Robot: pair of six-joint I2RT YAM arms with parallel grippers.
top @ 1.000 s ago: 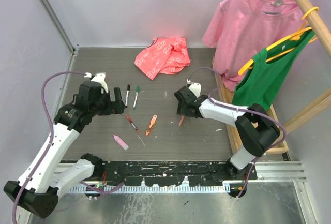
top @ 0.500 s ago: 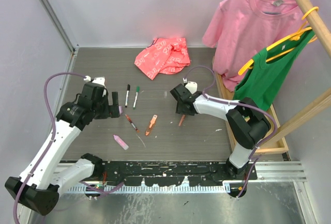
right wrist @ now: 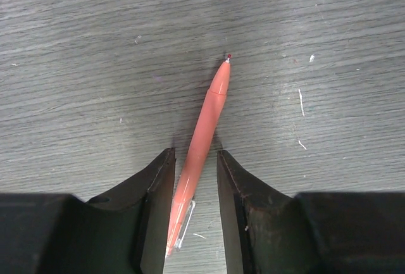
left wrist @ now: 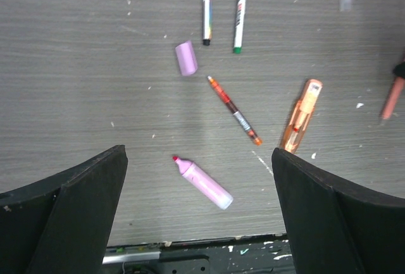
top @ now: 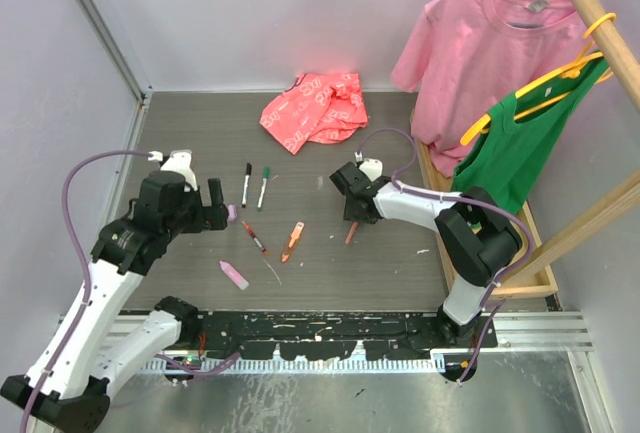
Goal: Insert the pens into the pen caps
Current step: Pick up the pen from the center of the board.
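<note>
My right gripper [right wrist: 193,198] is low over the table [top: 400,253], its two fingers [right wrist: 155,204] standing either side of the salmon-orange pen [right wrist: 202,141]; the jaws are narrowed close to the barrel, and I cannot tell whether they already pinch it. That pen lies flat on the table, its long axis running away from my wrist and leaning a little to the right in my wrist view, its fine red tip at the far end and its clear clip end down between my fingers. From the top camera the same pen [top: 350,233] lies just near of my right gripper, slanting toward the arm bases. My left gripper [left wrist: 199,211] hangs spread wide above the table, gripping nothing. Below it lie the pink highlighter [left wrist: 202,182], tip pointing up-left, the dark red pen [left wrist: 234,109] on a diagonal, the short orange pen [left wrist: 302,114] nearly upright in view, a lilac-pink cap [left wrist: 186,57], and two white markers [left wrist: 207,5] side by side.
</note>
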